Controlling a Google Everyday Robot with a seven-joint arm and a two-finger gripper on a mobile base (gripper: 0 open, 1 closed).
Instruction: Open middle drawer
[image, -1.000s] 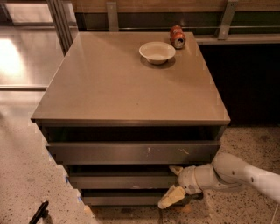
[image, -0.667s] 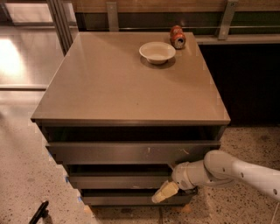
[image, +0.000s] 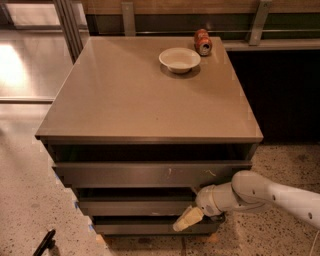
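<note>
The middle drawer (image: 135, 206) is the plain grey-brown front second from the top of the cabinet, under the taller front with white scratches (image: 150, 174). A dark gap shows above it. My gripper (image: 186, 220) comes in from the right on a white arm (image: 265, 192). Its yellowish fingers lie in front of the right end of the middle drawer's lower edge, over the gap to the bottom front (image: 150, 227). The fingers are open and hold nothing.
On the cabinet top (image: 145, 95) stand a white bowl (image: 179, 59) and a red can lying on its side (image: 202, 42) at the far right. A dark object (image: 45, 243) lies on the speckled floor at front left. A metal post (image: 67, 25) stands behind left.
My gripper and arm have moved only slightly, still in front of the middle drawer's right part.
</note>
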